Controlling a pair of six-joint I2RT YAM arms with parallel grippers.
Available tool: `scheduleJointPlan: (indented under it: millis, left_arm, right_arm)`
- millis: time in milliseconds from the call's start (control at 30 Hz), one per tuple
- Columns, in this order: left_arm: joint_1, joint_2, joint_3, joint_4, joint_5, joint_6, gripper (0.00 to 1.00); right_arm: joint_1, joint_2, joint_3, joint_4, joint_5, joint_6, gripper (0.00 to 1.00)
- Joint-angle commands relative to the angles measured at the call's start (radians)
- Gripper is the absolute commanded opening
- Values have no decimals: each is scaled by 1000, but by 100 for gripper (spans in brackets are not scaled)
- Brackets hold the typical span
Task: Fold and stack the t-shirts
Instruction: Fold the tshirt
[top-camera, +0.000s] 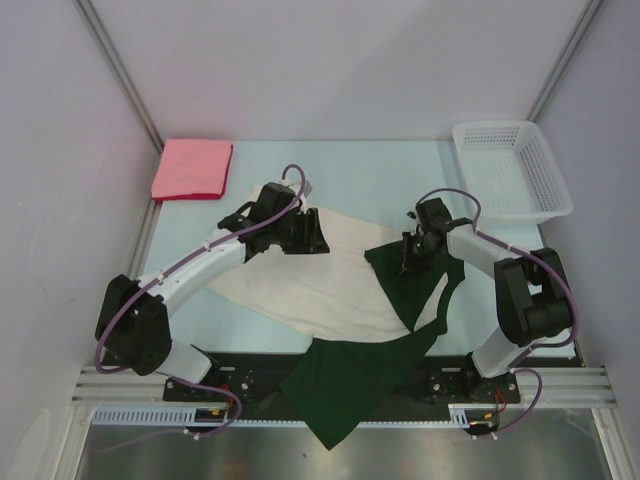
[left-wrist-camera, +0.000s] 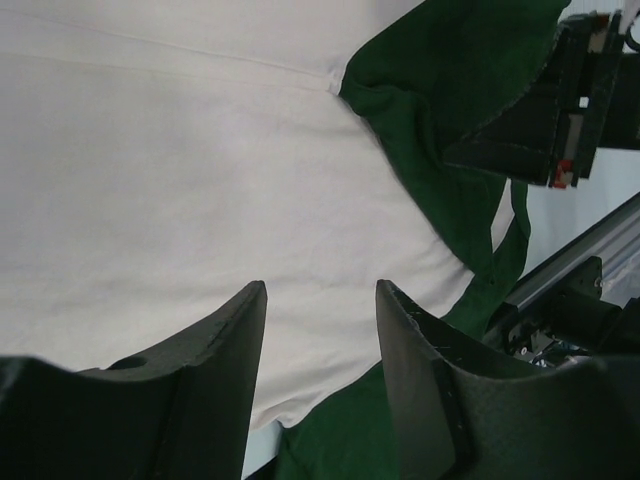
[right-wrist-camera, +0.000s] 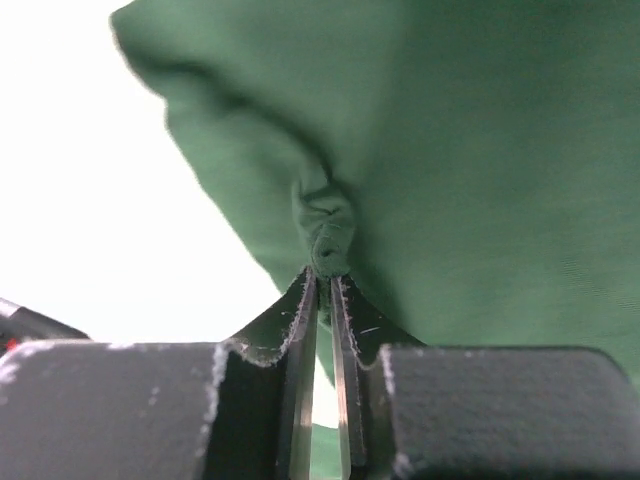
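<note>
- The cream-and-green shirt (top-camera: 320, 280) lies slightly rumpled across the middle of the table (top-camera: 370, 170), between the two arms. It's mostly flat, with some folds.
- Its cream body runs from under the left arm toward the center. The dark green parts sit on the right side and at the bottom.
- One big green flap hangs over the near edge of the table, across the black rail between the arm bases.
- The right gripper (right-wrist-camera: 323, 290) is pinched down on a little bunch of the green fabric. In the right wrist view the fingers are almost together, with a puckered knot of cloth squeezed right at the tips. So it's grasping the shirt on its green right-hand side.
- The left gripper (left-wrist-camera: 320, 295) has its jaws spread apart with nothing between them. It sits over the cream part near the shirt's far edge. The fingertips don't touch the cloth.
- The pink shirt (top-camera: 192, 168) is folded into a neat square in the far left corner of the table, well apart from the other shirt and both grippers.
- A white mesh basket (top-camera: 560, 205) sits in the far right corner, beyond the right arm.
</note>
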Motion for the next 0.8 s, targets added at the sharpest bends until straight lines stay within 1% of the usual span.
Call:
scheduleJointPlan:
  millis: [0, 67, 100, 133, 167, 200, 233, 267, 367, 433, 467, 500, 533, 567, 667, 767]
  left_arm:
    - [9, -13, 46, -16, -25, 17, 54]
    - [22, 2, 49, -22, -24, 3, 58]
    - [30, 10, 46, -22, 2, -6, 59]
    - [48, 24, 43, -19, 16, -15, 61]
    - [56, 33, 36, -11, 36, -35, 66]
    - [64, 41, 19, 16, 57, -40, 68]
    - [68, 52, 11, 33, 117, -43, 70]
    - [70, 80, 8, 44, 133, -44, 72]
    - [70, 148, -15, 87, 228, -64, 75]
    - [62, 176, -23, 122, 260, -77, 76]
    - [53, 190, -24, 131, 265, -60, 76]
    - [44, 217, -12, 137, 269, -46, 76]
    - [18, 234, 0, 139, 272, -31, 75]
    - [1, 249, 22, 134, 275, -12, 72]
    - [-57, 305, 55, 133, 280, -8, 68]
    - [-99, 341, 85, 127, 231, 20, 71]
  right_arm:
    - [87, -108, 28, -2, -58, 114, 13]
    - [156, -123, 17, 32, -119, 172, 14]
    - [180, -126, 17, 43, -129, 215, 18]
    - [231, -131, 20, 56, -142, 227, 22]
    - [248, -133, 34, 55, -150, 230, 26]
    - [259, -136, 43, 46, -153, 230, 35]
    - [263, -155, 46, 15, -149, 232, 41]
    - [254, -175, 36, 6, -149, 234, 50]
    - [210, -270, 6, -23, -192, 221, 62]
    - [179, -313, -10, -87, -157, 206, 63]
    - [132, -362, -29, -95, -152, 206, 61]
    - [110, -384, -79, -100, -150, 211, 59]
    - [83, -405, -104, -98, -158, 223, 56]
    - [40, -436, -127, -98, -164, 235, 49]
    - [-3, -494, -227, -80, -195, 293, 38]
    - [-32, -544, -311, -75, -202, 350, 38]
